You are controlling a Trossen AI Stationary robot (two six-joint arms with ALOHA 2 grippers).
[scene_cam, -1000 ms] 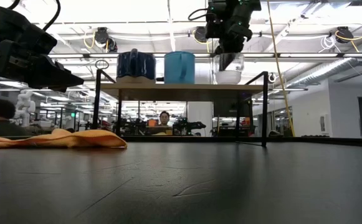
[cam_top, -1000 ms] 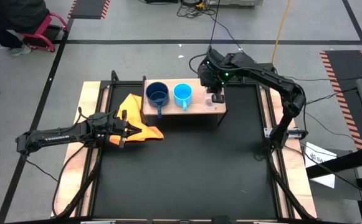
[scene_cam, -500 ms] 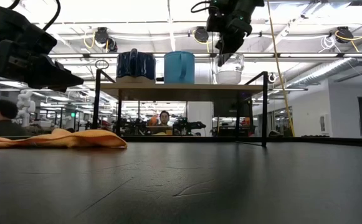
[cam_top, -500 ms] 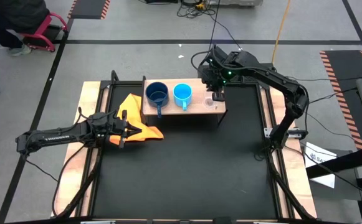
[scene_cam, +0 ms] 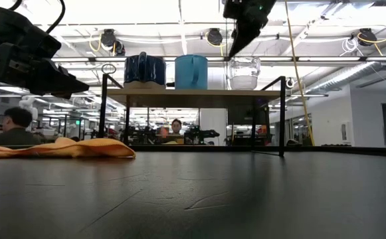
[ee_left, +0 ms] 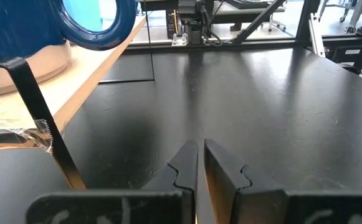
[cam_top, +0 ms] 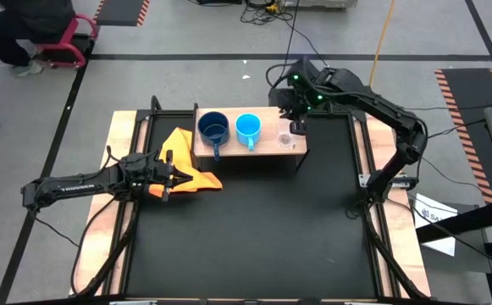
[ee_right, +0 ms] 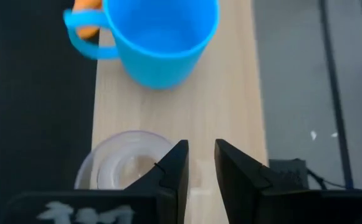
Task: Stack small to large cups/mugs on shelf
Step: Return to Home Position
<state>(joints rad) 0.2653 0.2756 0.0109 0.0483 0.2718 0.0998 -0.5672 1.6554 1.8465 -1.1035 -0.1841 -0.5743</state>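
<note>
Upper centre: hangs above glass cup (cam_top: 285, 138) on shelf (cam_top: 269, 148), right fingers (ee_right: 171, 171) slightly parted, empty, cup let go; left fingers (ee_left: 184, 165) closed, mid-left.

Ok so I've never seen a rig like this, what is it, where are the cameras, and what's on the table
A two-armed robot works at a black table. One camera looks straight down, one across the tabletop, one sits on each wrist. A wooden shelf carries a dark blue mug, a light blue mug and a clear glass cup; a yellow-orange cloth lies beside it. The left end effector, shut, is over the cloth; the right end effector, open, above the glass cup; both empty.
</note>
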